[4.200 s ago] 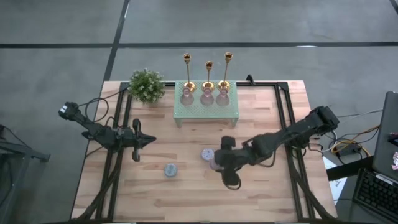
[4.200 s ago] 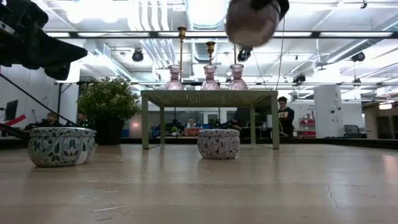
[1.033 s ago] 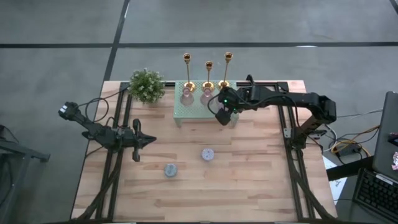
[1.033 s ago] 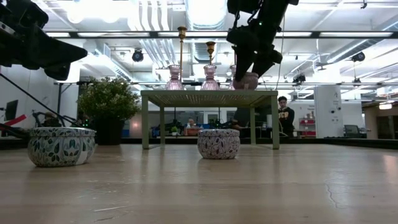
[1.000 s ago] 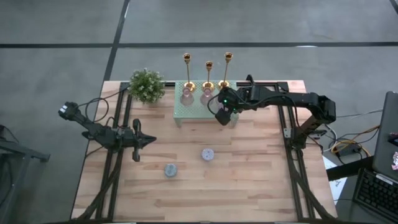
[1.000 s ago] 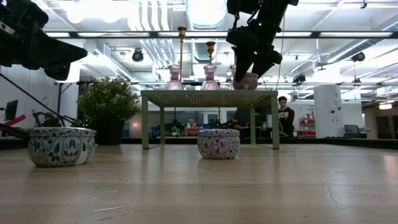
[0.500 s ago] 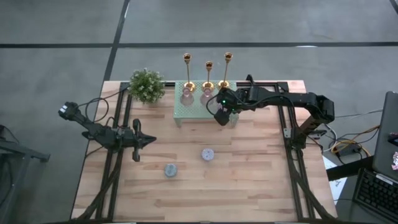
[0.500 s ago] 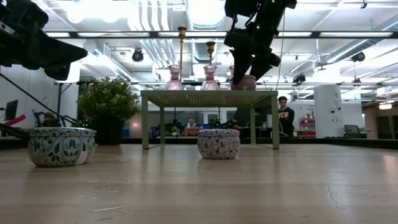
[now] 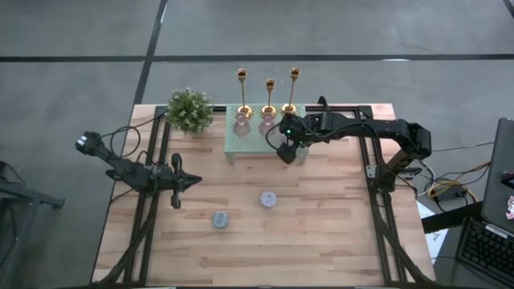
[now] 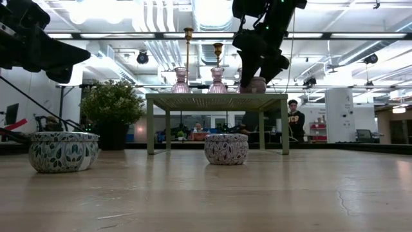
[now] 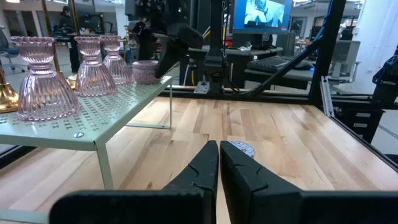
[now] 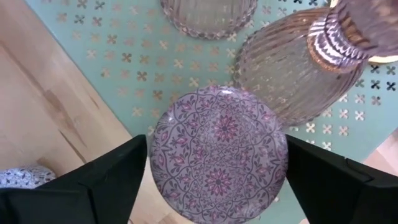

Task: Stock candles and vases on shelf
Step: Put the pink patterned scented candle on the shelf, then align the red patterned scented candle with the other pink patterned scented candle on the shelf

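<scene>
Table [image 9: 321, 233]: wooden, bearing all items. Shelf [image 9: 245, 145] stands at twelve o'clock with three vases [image 11: 42, 81] in front of three gold candlesticks along its back edge, presumably leaving the front free for candles. Right gripper [image 9: 286, 151] hangs over the shelf's front corner at three o'clock; its jaws are spread either side of the mauve-pink candle [image 12: 217, 152], which sits on the mesh, apparently just set down. Left gripper [image 9: 178, 183], at nine o'clock, waits with jaws pressed together, empty. Two candles [image 9: 269, 199] lie unstocked mid-table. From above, the gripper hides the placed candle.
</scene>
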